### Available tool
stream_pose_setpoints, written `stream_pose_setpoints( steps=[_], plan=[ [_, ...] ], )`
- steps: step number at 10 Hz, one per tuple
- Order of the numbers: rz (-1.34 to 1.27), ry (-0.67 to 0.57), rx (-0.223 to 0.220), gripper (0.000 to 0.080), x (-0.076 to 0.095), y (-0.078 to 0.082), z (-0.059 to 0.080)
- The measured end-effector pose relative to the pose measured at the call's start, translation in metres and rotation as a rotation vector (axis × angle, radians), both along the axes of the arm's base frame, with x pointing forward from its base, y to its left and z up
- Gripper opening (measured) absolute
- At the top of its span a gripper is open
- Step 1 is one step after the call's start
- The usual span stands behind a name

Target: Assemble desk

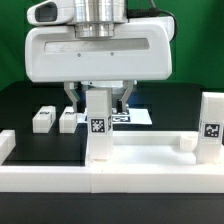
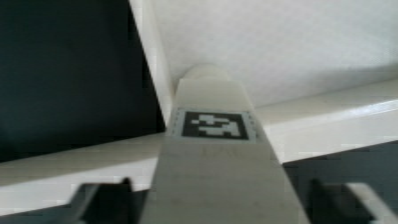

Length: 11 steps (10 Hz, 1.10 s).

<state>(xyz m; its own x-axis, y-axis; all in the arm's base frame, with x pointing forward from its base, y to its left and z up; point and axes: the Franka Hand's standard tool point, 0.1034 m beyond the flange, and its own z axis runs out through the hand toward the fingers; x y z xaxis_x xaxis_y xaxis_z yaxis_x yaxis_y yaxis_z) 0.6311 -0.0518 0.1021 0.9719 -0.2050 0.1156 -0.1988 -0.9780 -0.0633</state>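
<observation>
**Pincer (image 1: 98, 104) straddles an upright desk leg at frame centre, above the tabletop panel.**

Markings: the centre leg (image 1: 98, 130) carries one black-and-white square tag (image 2: 217, 124) on its facing side. A second upright leg (image 1: 211, 120) at the exterior view's right edge bears a similar tag. The marker board (image 1: 137, 117) lies flat behind the pincer, and its tags are partly hidden. The patterns are coded squares, and no letters can be read on them. Two small legs (image 1: 42, 118) (image 1: 68, 117) lie on the dark surface (image 1: 20, 100) at the exterior view's left middle. Pose: the arm hangs vertically from upper centre, with the broad white pincer body level and pointing down. The fingers (image 2: 98, 203) stand spread on either side of the centre leg, and a thin gap shows on each side in both views. The rimmed tabletop panel (image 1: 150, 150) spans the lower frame, and the centre leg rises from its near-left part.
</observation>
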Motion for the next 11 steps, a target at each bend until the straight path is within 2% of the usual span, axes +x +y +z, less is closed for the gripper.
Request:
stream_pose_setpoints(
  steps=[1,2,4,5,8,11],
  plan=[
    [-0.007,0.0,0.001,0.0368,0.0,0.0001,0.0],
    [-0.029,0.001,0.004,0.0286,0.0,0.0001,0.0],
    [-0.04,0.001,0.006,0.0286,0.0001,0.0005,0.0],
    [-0.256,0.008,0.031,0.0286,0.0,0.0,-0.0003],
    [-0.671,0.026,0.084,0.0286,-0.001,-0.001,-0.0013],
    [-0.856,0.033,0.108,0.0288,-0.0015,-0.0013,-0.0015]
  ],
)
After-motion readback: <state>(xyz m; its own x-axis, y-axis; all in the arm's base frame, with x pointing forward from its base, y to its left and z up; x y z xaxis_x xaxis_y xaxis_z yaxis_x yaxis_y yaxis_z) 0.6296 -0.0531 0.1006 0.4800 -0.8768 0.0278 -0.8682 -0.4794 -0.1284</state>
